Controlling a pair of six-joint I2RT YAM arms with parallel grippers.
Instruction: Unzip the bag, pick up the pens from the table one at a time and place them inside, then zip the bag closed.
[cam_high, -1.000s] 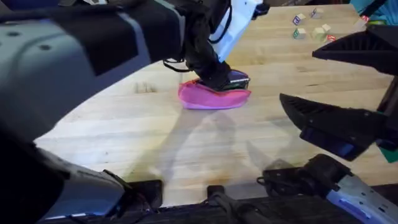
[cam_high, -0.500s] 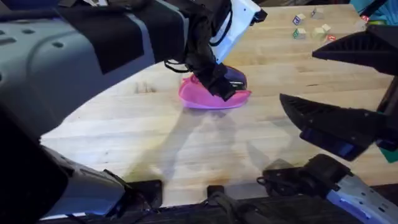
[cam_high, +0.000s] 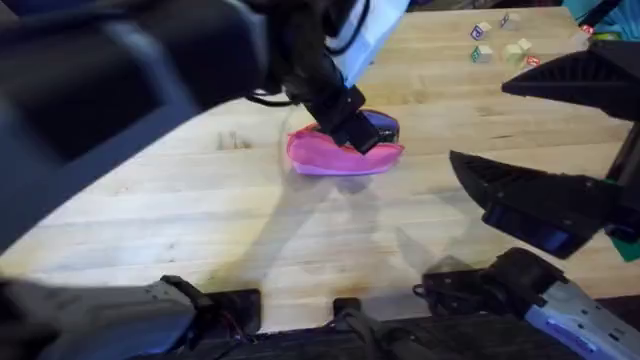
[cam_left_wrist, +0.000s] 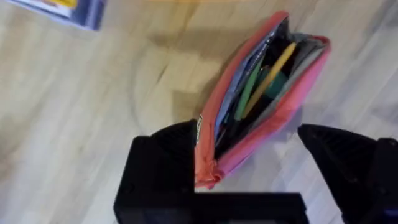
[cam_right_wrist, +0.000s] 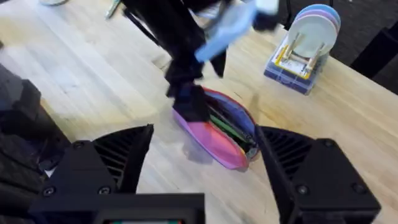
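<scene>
The bag (cam_high: 345, 150) is lying on the table (cam_high: 300, 230) a little toward twelve o'clock from the middle of the overhead view, with its zipper undone and its mouth gaping. In the left wrist view the bag (cam_left_wrist: 261, 99) is showing a dark lining and several pens (cam_left_wrist: 264, 78) tucked lengthwise inside, among them a yellow one and a green one. The left gripper (cam_high: 348, 125) is reaching over the bag's ten o'clock end in the overhead view, its arm sweeping in large and blurred from nine o'clock. Its fingers (cam_left_wrist: 168, 168) are standing apart, straddling the closed end of the bag, one at each side of the fabric; whether either one is pressing on the pouch cannot be told, and nothing is being pinched between them. The right gripper (cam_right_wrist: 205, 168) is hovering near the two o'clock part of the overhead view, well apart from the bag, its fingers spread wide and carrying nothing. Through the right wrist view the bag (cam_right_wrist: 217, 134) is lying between those spread fingers farther off, with the left gripper (cam_right_wrist: 189, 102) sitting over one end of it. A rack of coloured plates (cam_right_wrist: 308, 37) is standing on the table beyond the bag, and small letter blocks (cam_high: 500, 45) are sitting near the one o'clock corner of the overhead view.
</scene>
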